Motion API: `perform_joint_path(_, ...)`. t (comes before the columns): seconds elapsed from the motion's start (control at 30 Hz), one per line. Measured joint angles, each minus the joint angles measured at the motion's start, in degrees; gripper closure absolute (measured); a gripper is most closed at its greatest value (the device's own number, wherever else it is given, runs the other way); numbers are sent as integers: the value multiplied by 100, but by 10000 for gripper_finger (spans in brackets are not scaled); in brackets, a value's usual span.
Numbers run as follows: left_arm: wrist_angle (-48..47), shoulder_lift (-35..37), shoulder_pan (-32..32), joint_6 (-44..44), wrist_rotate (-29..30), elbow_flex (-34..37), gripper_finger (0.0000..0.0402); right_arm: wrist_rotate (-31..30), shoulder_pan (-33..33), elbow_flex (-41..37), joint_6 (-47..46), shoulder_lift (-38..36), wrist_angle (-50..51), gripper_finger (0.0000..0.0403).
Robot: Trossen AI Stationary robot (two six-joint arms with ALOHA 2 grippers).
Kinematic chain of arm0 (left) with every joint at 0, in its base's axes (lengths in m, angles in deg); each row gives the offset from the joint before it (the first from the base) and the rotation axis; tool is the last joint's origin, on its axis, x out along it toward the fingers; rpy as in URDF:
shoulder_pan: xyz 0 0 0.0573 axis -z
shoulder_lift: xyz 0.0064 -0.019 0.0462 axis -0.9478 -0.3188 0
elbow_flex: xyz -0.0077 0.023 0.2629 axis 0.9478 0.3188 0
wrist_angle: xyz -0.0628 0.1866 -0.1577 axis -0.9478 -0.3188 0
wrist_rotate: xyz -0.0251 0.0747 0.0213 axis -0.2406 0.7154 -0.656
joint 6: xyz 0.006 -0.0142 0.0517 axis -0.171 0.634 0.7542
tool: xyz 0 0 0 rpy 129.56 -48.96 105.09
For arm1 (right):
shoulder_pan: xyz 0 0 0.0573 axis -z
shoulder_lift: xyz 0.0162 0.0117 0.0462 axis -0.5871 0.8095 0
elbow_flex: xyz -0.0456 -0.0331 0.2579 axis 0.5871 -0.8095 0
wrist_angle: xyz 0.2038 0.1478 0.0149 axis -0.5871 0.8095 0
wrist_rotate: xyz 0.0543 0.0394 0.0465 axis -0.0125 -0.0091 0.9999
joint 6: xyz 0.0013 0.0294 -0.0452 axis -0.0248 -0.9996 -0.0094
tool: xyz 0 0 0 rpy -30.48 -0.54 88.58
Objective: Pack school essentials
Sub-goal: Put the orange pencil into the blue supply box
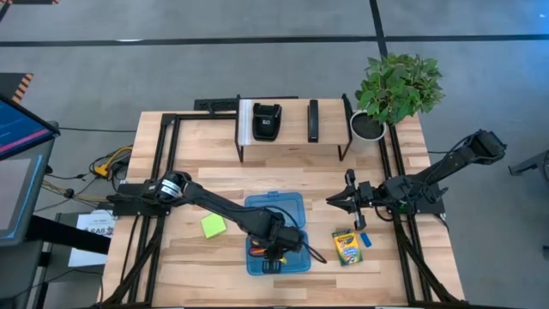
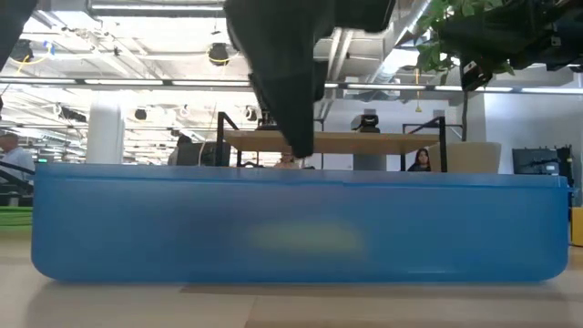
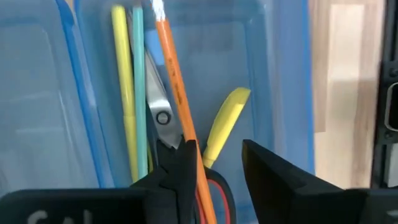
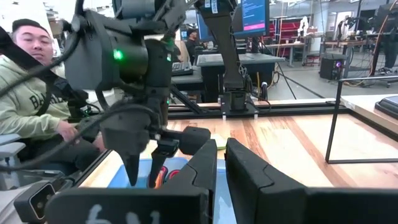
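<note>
An open blue box [image 1: 274, 210] stands on the table's near middle. Inside lie a yellow pencil [image 3: 124, 93], a teal pencil [image 3: 138, 93], an orange pencil [image 3: 174, 81], the scissors [image 3: 160, 109] with red handles, and a yellow marker [image 3: 225, 121]. My left gripper [image 3: 217, 177] points down into the box, open, with the orange pencil beside one finger. A lime-green sticky-note pad [image 1: 214, 226] lies left of the box. The crayon box [image 1: 346, 246] and blue eraser [image 1: 366, 240] lie to its right. My right gripper [image 1: 333, 201] hovers level right of the box, shut and empty. My left gripper comes from above with its fingers either side of the orange pencil's lower stretch [image 3: 200, 186]. One finger [image 3: 180, 171] stands right against it, but I cannot tell whether it touches. The pencil lies on the things in the box.
A black-framed shelf [image 1: 292, 129] with a black boxy device [image 1: 266, 120] stands at the far middle, and a potted plant [image 1: 395, 86] at the far right corner. Bare wood lies between the shelf and the box. A person sits beyond the table's left side.
</note>
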Motion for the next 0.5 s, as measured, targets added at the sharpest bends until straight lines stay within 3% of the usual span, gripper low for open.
perform_joint_path(0.23, -63, 4, 80, 189, 187, -272, 283, 0, 0, 0, 0, 0, 0, 349)
perform_joint_path(0.5, 63, 7, 70, -52, 334, 152, 284, 0, 0, 0, -44, 0, 0, 349)
